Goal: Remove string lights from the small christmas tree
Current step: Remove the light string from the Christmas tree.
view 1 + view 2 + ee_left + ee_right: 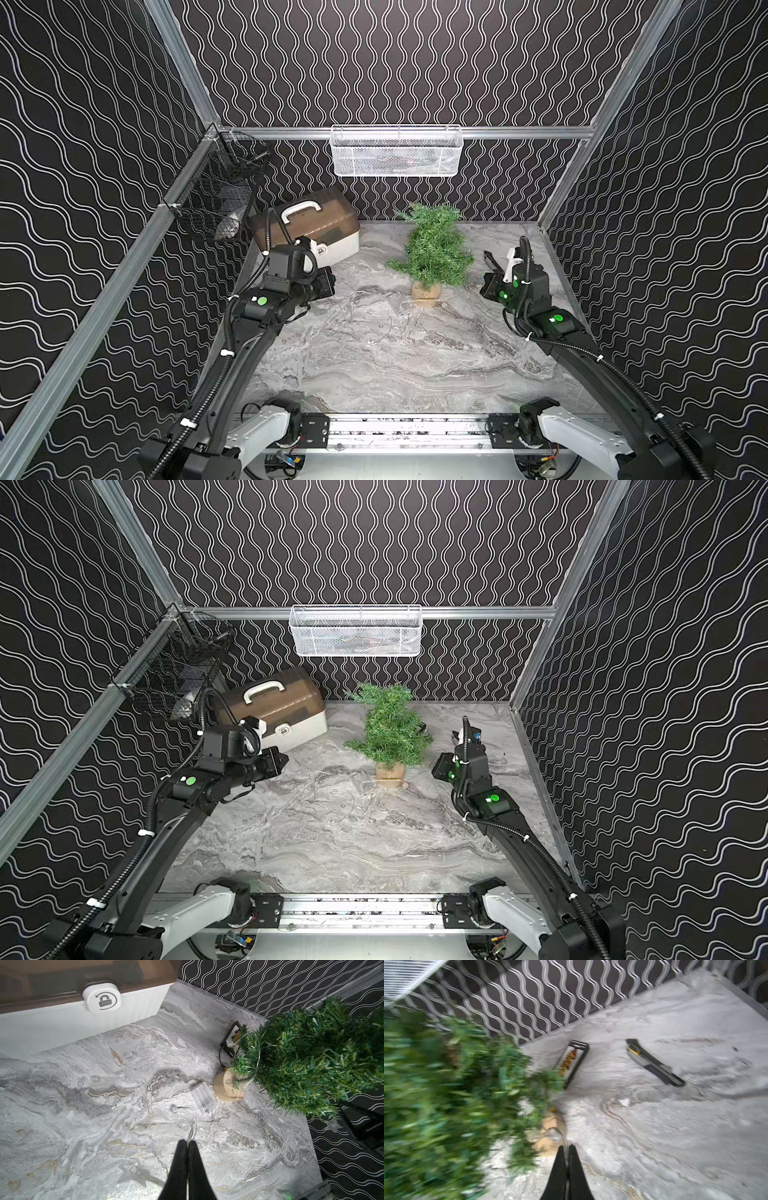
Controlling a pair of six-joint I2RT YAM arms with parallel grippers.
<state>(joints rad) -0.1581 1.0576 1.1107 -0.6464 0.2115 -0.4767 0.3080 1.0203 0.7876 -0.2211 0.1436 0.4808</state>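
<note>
Your left gripper (188, 1143) is pinching the string lights (182, 1123) away from the small christmas tree (311, 1053), battery box (202, 1097) lying just beside its base (225, 1087); your right gripper (566, 1147) is clamping the strand near that base too. You're handling light, limp, snag-prone wire looping through the lower branches, so I'd be gripping bare strand, pulling gently.

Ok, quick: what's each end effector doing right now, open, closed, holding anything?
Left end effector: closed, pinching the wire of the string lights.
Right end effector: closed on a strand of the same lights; that view is blurred.
</note>
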